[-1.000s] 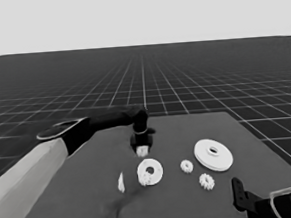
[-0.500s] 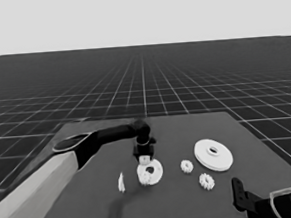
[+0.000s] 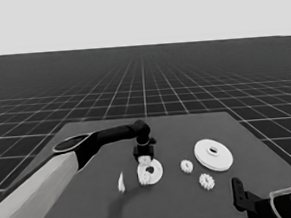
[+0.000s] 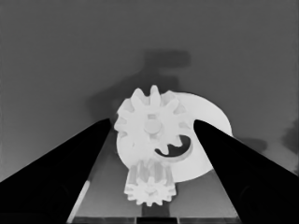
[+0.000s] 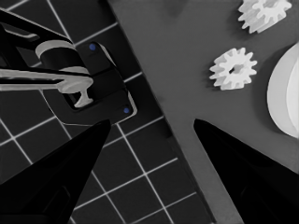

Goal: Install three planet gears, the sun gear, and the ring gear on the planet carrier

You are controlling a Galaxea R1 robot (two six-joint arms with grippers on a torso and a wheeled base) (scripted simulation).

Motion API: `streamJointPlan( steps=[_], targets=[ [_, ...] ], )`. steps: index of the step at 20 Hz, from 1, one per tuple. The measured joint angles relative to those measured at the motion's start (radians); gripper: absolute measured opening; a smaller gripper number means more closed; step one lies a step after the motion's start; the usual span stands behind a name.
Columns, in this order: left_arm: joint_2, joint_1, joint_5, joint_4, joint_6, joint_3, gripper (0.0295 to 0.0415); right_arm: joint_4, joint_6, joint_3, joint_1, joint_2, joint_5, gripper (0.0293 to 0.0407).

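Note:
My left gripper (image 3: 145,156) hangs just over the smaller round part (image 3: 158,169), open around a small toothed gear (image 3: 144,159). In the left wrist view that gear (image 4: 152,112) fills the gap between the gripper's fingertips (image 4: 152,122), with the smaller round part (image 4: 212,126) and its dark hole beneath. Another gear (image 4: 149,192) stands on that part's edge (image 3: 148,179). The larger round part (image 3: 214,154) lies to the right. My right gripper (image 3: 238,194) waits open at the lower right corner.
Two loose gears (image 3: 186,166) (image 3: 206,181) lie between the round parts, and show in the right wrist view (image 5: 232,69) (image 5: 262,13) beside the larger round part (image 5: 286,93). A thin white piece (image 3: 121,183) stands left of the smaller part. Dark machinery (image 5: 79,79) sits past the table's edge.
The left arm has carried its gear toward the near side and lower, from behind the smaller round part to right above it. The right arm has not moved.

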Motion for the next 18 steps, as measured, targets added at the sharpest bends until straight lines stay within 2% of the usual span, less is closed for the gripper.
streamJointPlan(
  steps=[4,6,8,14,15,16,17,18],
  targets=[
    [0.0,0.0,0.0,0.0,0.0,0.0,0.0385,0.0,0.0,0.0,0.0,0.0,0.0,0.0385],
    [-0.033,-0.09,0.053,-0.076,-0.054,0.099,0.0385,0.0,0.0,0.0,0.0,0.0,0.0,0.0385],
    [-0.038,-0.126,0.067,-0.108,-0.064,0.117,0.0385,0.0,0.0,0.0,0.0,0.0,0.0,0.0385],
    [-0.039,-0.143,0.073,-0.125,-0.067,0.121,0.0385,0.0,0.0,0.0,0.0,0.0,0.0,0.0385],
    [-0.305,-0.221,-0.264,-0.057,0.414,0.582,0.0408,0.0,0.0,0.0,0.0,0.0,0.0,0.0385],
    [-0.691,-0.322,-0.47,-0.017,0.848,0.987,0.0414,0.0,0.0,0.0,0.0,0.0,0.0,0.0385],
    [-0.975,-0.383,-0.59,0.007,1.109,1.224,0.04,0.0,0.0,0.0,0.0,0.0,0.0,0.0385],
    [-1.134,-0.416,-0.661,0.021,1.262,1.366,0.0392,0.0,0.0,0.0,0.0,0.0,0.0,0.0385]
  ],
)
